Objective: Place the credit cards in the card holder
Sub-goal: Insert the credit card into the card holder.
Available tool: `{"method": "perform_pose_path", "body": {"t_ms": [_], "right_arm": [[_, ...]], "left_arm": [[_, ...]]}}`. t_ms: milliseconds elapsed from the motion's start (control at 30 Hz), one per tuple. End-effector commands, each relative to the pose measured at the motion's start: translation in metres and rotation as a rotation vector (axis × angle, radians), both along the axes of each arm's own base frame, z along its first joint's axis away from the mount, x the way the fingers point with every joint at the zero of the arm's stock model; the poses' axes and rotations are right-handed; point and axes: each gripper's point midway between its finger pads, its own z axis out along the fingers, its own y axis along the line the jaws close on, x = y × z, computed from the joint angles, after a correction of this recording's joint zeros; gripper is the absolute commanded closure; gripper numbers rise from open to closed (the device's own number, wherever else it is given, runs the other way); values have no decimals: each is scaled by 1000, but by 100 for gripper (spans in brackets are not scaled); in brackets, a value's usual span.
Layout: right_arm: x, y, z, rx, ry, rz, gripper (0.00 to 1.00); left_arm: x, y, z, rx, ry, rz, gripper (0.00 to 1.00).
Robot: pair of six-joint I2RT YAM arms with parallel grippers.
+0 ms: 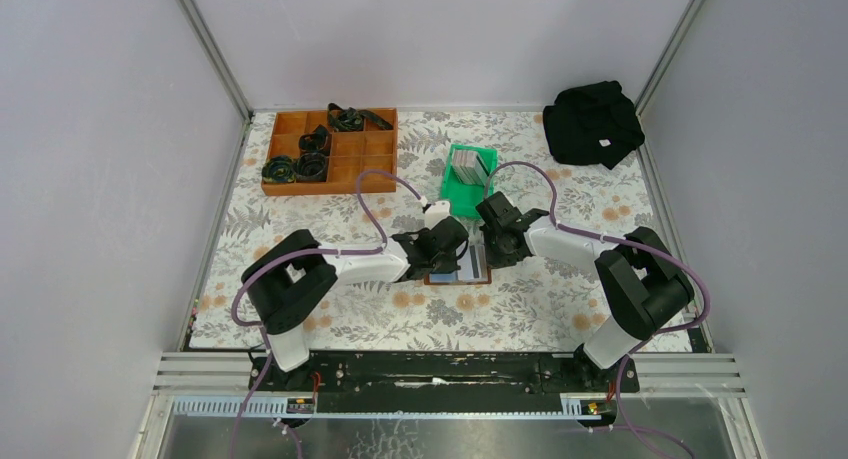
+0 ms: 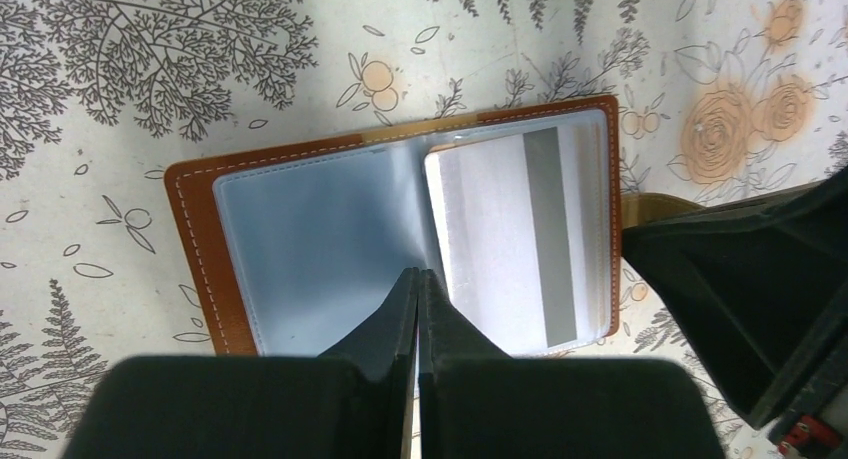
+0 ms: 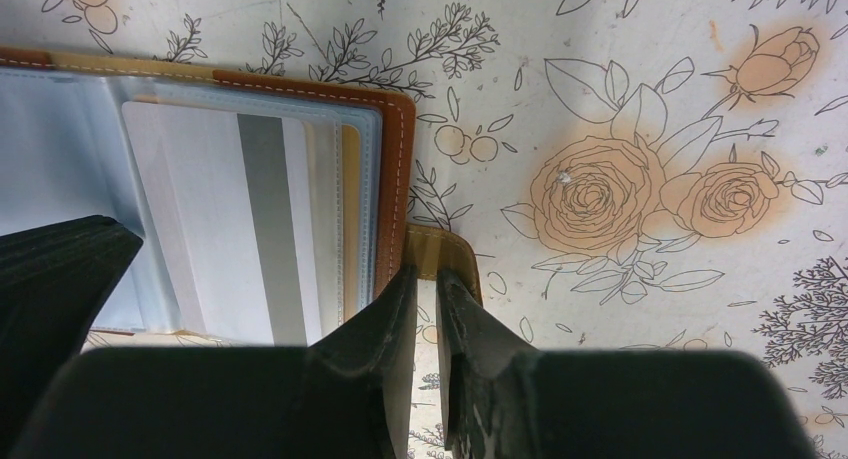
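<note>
The card holder [image 1: 458,271] lies open and flat on the flowered cloth, its brown leather rim [image 2: 195,249] framing clear sleeves. One white credit card with a grey stripe [image 2: 500,239] [image 3: 240,219] sits in the right-hand sleeve, with a yellow-orange edge [image 3: 350,209] behind it. More credit cards stand as a grey stack [image 1: 467,164] in the green bin. My left gripper [image 2: 418,274] [image 1: 450,247] is shut, its tips on the sleeves near the fold. My right gripper [image 3: 427,274] [image 1: 492,245] has its jaws slightly apart at the end of the snap tab [image 3: 440,247], with the tab visible between them.
The green bin [image 1: 458,189] sits just behind the two grippers. A wooden compartment tray [image 1: 320,189] with black items is at the back left. A black cloth bundle [image 1: 592,122] lies at the back right. Grey walls enclose the table.
</note>
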Motion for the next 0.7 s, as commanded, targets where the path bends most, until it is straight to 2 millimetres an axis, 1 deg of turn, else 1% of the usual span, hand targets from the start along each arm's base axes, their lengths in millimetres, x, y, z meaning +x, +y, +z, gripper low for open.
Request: {"method": "perform_pose_path", "body": {"t_ms": [0, 233, 433, 667], "right_arm": [[-1, 3, -10, 14, 21, -2, 81], [-2, 4, -10, 20, 25, 1, 81], [-6, 3, -13, 21, 37, 3, 81], [-8, 2, -16, 18, 44, 6, 81]], "left_arm": [[3, 2, -5, 43, -9, 10, 100], [0, -3, -12, 42, 16, -7, 100], [4, -17, -4, -10, -10, -30, 100], [7, -29, 6, -40, -35, -44, 100]]}}
